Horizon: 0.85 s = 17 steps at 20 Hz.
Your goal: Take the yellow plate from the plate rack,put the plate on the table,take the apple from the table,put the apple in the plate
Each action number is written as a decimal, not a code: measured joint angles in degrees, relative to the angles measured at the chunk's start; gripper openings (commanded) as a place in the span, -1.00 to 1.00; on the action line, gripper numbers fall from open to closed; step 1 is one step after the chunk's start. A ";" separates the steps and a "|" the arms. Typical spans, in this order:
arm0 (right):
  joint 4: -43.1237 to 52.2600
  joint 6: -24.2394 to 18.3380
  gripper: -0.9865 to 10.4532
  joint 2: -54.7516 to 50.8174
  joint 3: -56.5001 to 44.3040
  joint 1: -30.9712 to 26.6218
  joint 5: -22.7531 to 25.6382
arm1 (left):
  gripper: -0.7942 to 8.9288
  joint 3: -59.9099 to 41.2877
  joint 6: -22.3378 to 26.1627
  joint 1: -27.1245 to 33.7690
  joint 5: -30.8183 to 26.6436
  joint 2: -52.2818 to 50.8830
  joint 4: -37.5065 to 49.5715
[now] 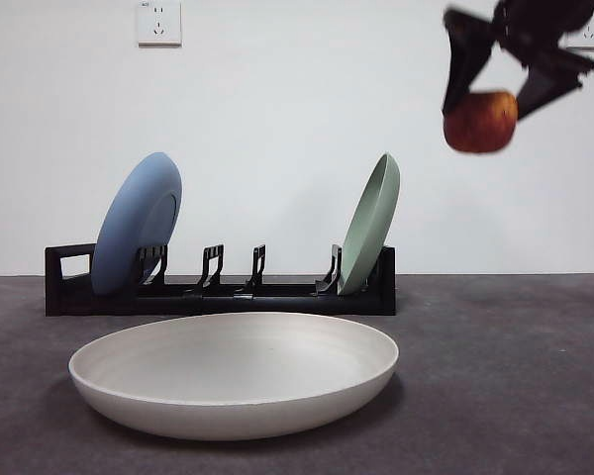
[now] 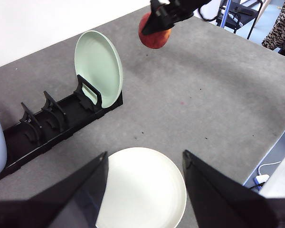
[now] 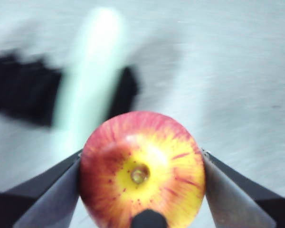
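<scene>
The cream yellow plate (image 1: 234,373) (image 2: 142,187) lies flat on the grey table (image 1: 505,376), in front of the black plate rack (image 1: 218,292) (image 2: 52,123). High at the upper right, my right gripper (image 1: 495,84) (image 3: 142,190) is shut on the red-and-yellow apple (image 1: 480,121) (image 2: 154,34) (image 3: 142,168), holding it in the air to the right of the rack. My left gripper (image 2: 145,190) hovers open above the yellow plate with nothing between its jaws.
A blue plate (image 1: 137,223) stands in the rack's left end and a pale green plate (image 1: 371,223) (image 2: 99,66) in its right end. A white wall with a socket (image 1: 158,22) is behind. The table's edge (image 2: 275,142) runs at the right.
</scene>
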 measured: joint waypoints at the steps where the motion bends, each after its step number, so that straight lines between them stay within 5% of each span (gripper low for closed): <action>1: -1.20 -0.07 -0.85 -1.49 0.00 1.25 -1.55 | -0.29 0.00 0.00 0.00 0.09 0.00 0.00; 8: -6.38 -2.86 -0.85 -3.65 -1.38 16.70 -5.42 | -0.32 0.00 1.75 0.00 5.95 0.00 -2.19; 17: 7.63 -3.39 -0.85 -3.48 -18.05 30.08 -5.44 | -0.32 0.00 3.65 0.00 16.50 0.00 -14.32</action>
